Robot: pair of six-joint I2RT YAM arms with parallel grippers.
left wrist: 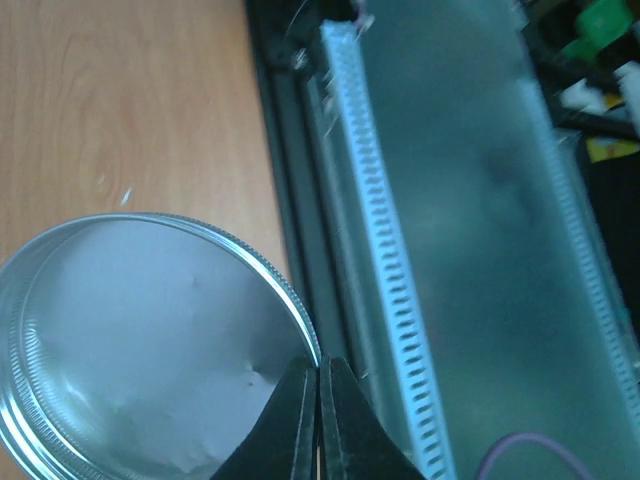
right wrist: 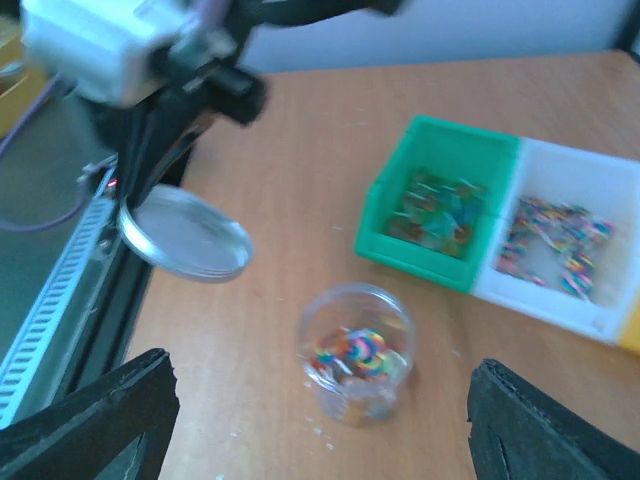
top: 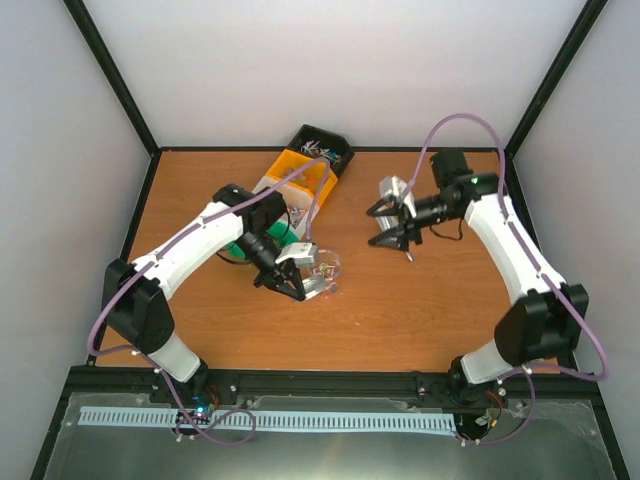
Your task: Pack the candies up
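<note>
**Lid held clear of the open jar, candies heaped inside**

The candies [right wrist: 352, 352] are seen as a small mixed-colour heap at the bottom of the clear jar [right wrist: 310, 330]. The jar stands upright on the table [top: 430, 310], mouth up and uncovered. More sweets are seen loose in the green bin [right wrist: 410, 262] and in the white bin [right wrist: 540, 300] touching it, just beyond the jar. Each sweet is too small and blurred for a long axis or a pointing direction to be told; they lie jumbled, with no common direction.

The left gripper [left wrist: 318, 372] is closed on the rim of the silver lid [left wrist: 150, 350], the fingers pinched together at the lid's edge. The lid is held beside the jar on the side toward the near table edge, apart from it, slightly tilted, hollow side toward the left wrist camera.

The right gripper [top: 383, 225] is spread wide with nothing between the fingers, and hangs well apart from the jar toward the table's right half.

An orange bin [top: 295, 182] and a black bin [top: 322, 148] are lined up behind the white one.
</note>
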